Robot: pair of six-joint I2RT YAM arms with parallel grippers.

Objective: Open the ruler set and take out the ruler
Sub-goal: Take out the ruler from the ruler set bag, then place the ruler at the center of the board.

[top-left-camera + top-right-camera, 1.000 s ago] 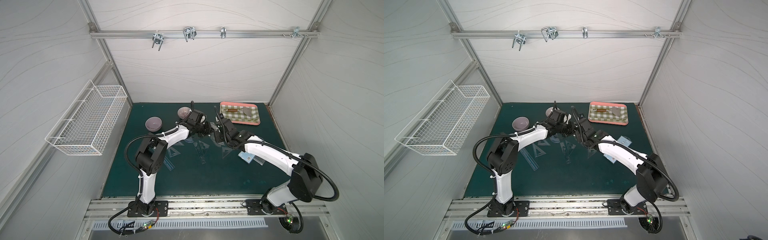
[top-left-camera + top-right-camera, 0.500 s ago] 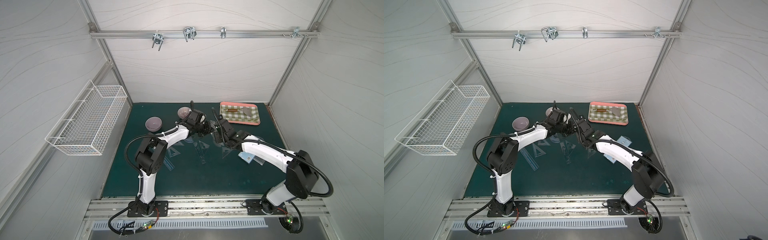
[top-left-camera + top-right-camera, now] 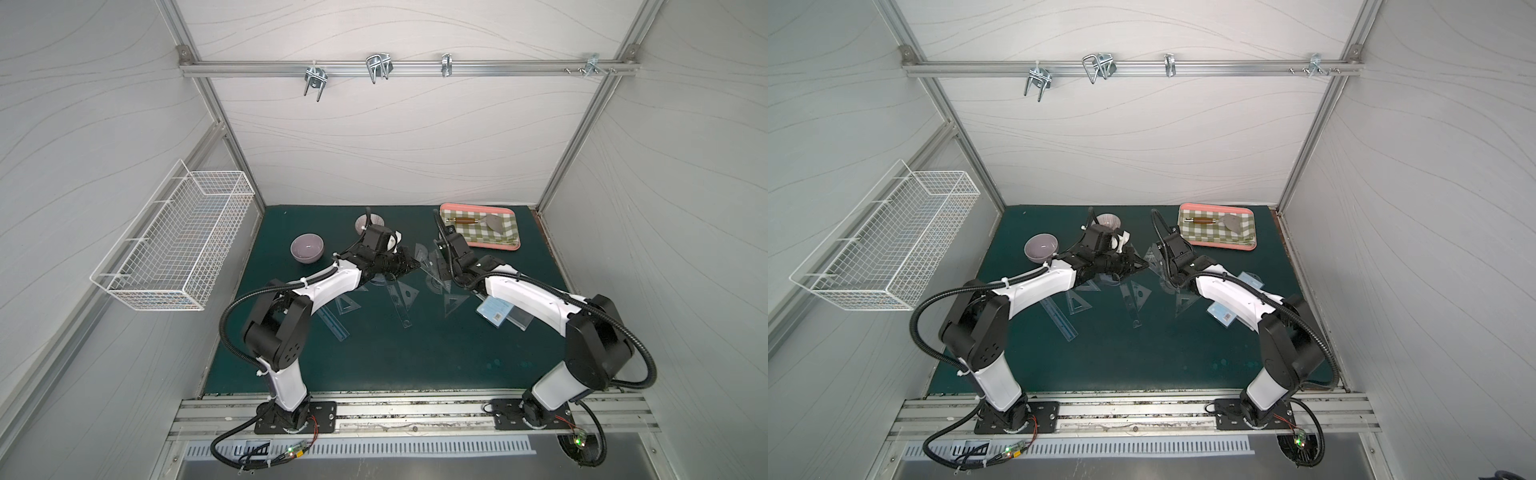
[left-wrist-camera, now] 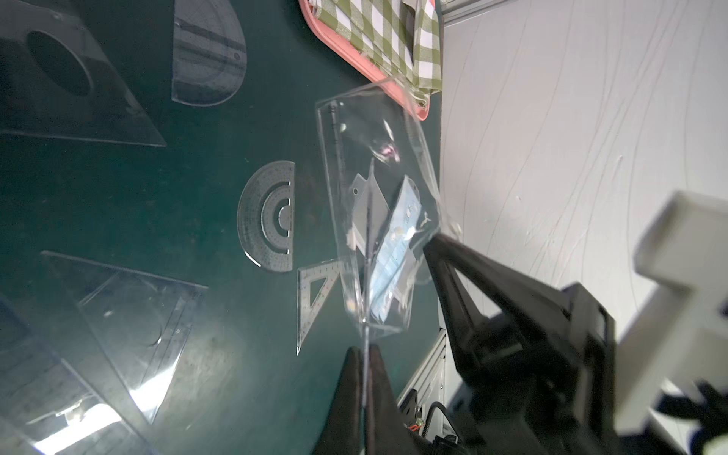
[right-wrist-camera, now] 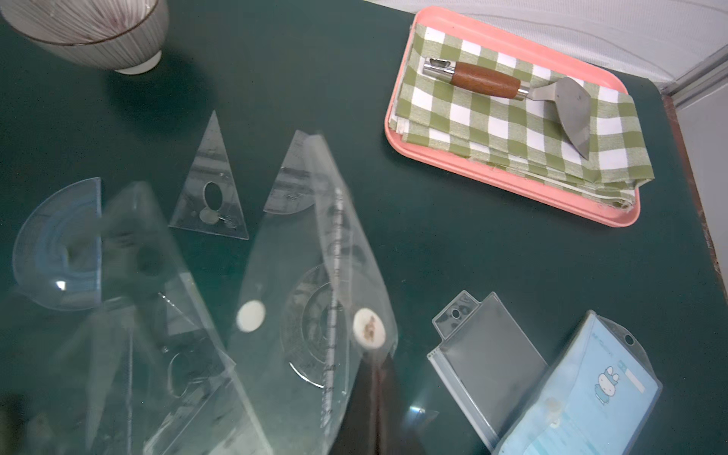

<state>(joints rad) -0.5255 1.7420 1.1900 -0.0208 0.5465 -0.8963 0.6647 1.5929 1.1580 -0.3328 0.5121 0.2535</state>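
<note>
The ruler set is a clear plastic pouch held off the green mat between both grippers. Its two white snap halves stand apart, and a straight ruler shows inside along one edge. My right gripper is shut on the pouch's flap just below one snap. My left gripper is shut on the opposite edge of the pouch, seen edge-on. In both top views the left gripper and right gripper nearly meet over the mat's back middle.
Loose clear rulers, set squares and protractors lie on the mat below. A pink tray with checked cloth and scraper sits back right. Two bowls stand back left. Other pouches lie right; a wire basket hangs left.
The right gripper has edged slightly away from the left gripper. The left jaws have pressed fully together on the pouch's edge.
</note>
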